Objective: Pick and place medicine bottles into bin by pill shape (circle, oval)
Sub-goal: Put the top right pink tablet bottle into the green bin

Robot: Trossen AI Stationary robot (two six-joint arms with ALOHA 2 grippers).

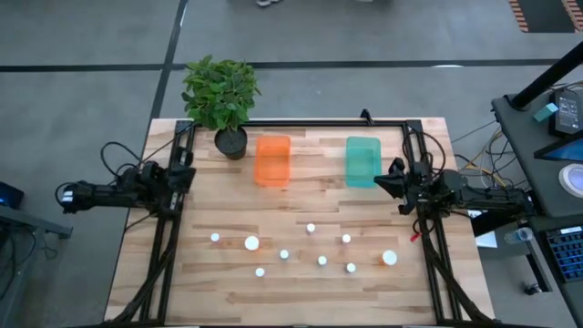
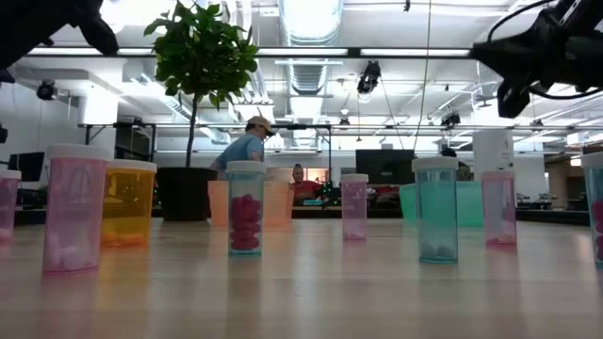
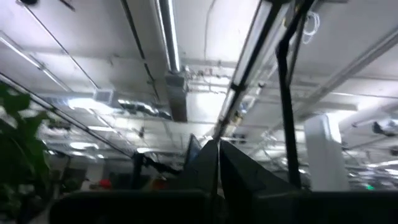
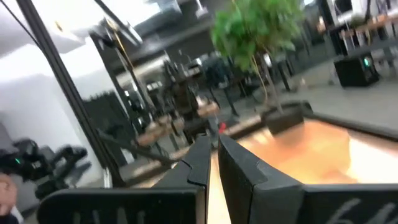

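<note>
Pink bottle (image 2: pixel 73 209) cropped, pills blurred

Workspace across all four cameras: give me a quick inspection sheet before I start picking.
Surface: wooden table, bare between items.
Job's things: white-capped medicine bottles scattered along the near half; orange bin and teal bin at the far side, nothing visible inside.
Clutter: potted plant at the far left corner.
Grippers: left gripper and right gripper shut, at the table's side edges.
Cables: along both arms.
Surroundings: people beyond the table.
</note>
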